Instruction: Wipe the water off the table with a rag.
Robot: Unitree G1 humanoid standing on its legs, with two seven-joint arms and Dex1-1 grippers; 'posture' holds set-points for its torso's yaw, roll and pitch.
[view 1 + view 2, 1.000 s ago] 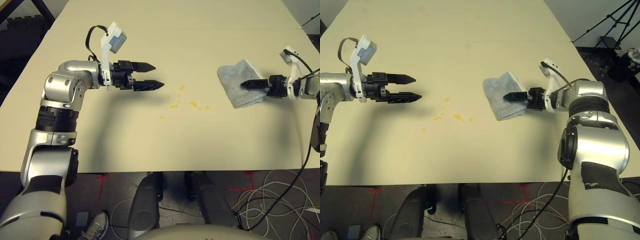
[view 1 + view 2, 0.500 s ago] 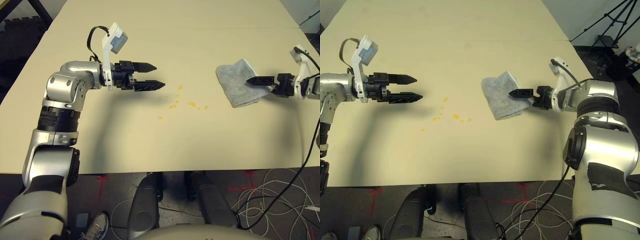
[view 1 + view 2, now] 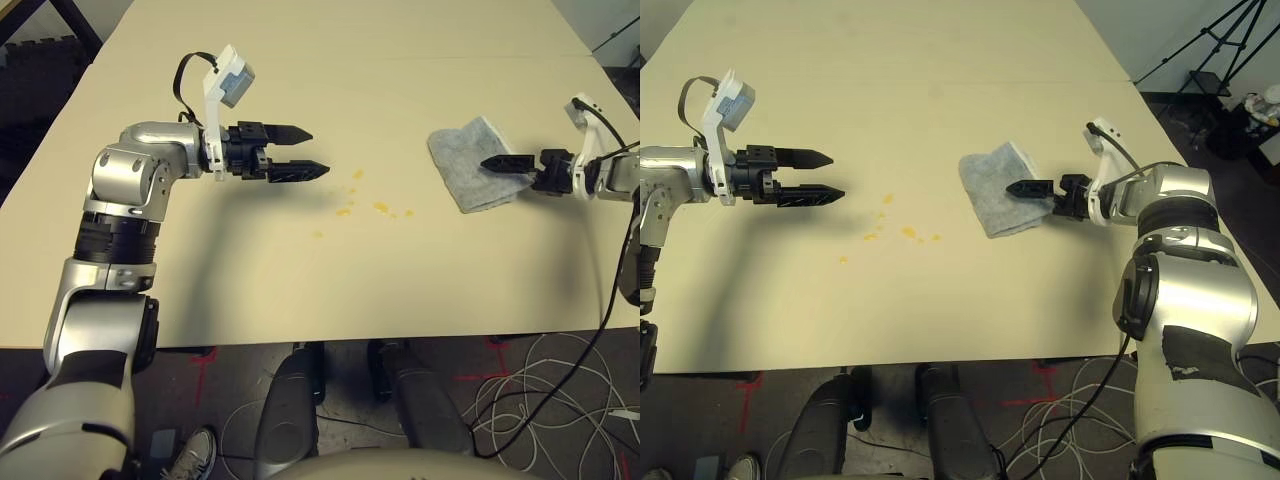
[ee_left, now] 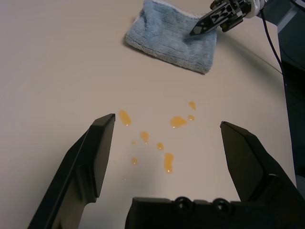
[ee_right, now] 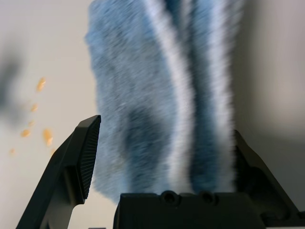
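Observation:
The rag (image 3: 462, 165), a fuzzy grey-blue cloth, lies folded on the right side of the pale table (image 3: 300, 290). My right gripper (image 3: 1010, 188) reaches in from the right, low over the rag's right half. In the right wrist view its fingers (image 5: 86, 152) stand wide apart with the rag (image 5: 157, 95) between them, so it is open. The water (image 3: 380, 207), several small amber drops, sits mid-table to the left of the rag. My left gripper (image 3: 318, 151) hovers open just left of the drops, which lie ahead of it between its fingers in the left wrist view (image 4: 177, 121).
The table's right edge runs close behind my right wrist (image 3: 1110, 190). A faint seam (image 3: 400, 57) crosses the far tabletop. Cables (image 3: 540, 390) lie on the floor below the front edge, and a tripod (image 3: 1210, 50) stands off the far right corner.
My right gripper drew back a little to the right, then came back over the rag's right half. The left arm has held still. The camera shifted slightly.

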